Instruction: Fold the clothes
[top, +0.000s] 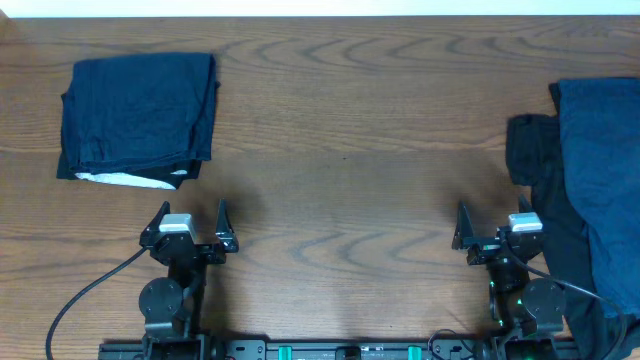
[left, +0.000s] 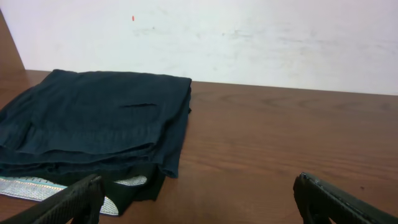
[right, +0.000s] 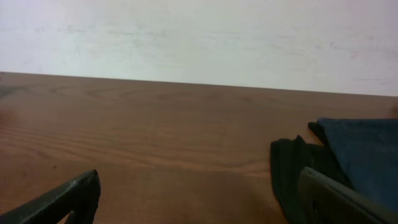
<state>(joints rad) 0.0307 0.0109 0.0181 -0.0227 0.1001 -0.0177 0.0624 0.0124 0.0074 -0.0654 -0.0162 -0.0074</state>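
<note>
A folded stack of dark navy clothes (top: 138, 115) lies at the table's far left, with a white patterned edge showing under it (left: 37, 186). At the right edge sprawls an unfolded pile: a black garment (top: 545, 190) under a navy denim-like one (top: 605, 180), also in the right wrist view (right: 364, 152). My left gripper (top: 193, 217) rests near the front edge, open and empty, just below the folded stack (left: 93, 118). My right gripper (top: 494, 218) is open and empty too, its right finger close beside the black garment (right: 292, 168).
The wooden table (top: 340, 150) spans the whole view. A pale wall (right: 199, 37) runs behind its far edge. Black cables (top: 85, 300) trail from both grippers at the front edge.
</note>
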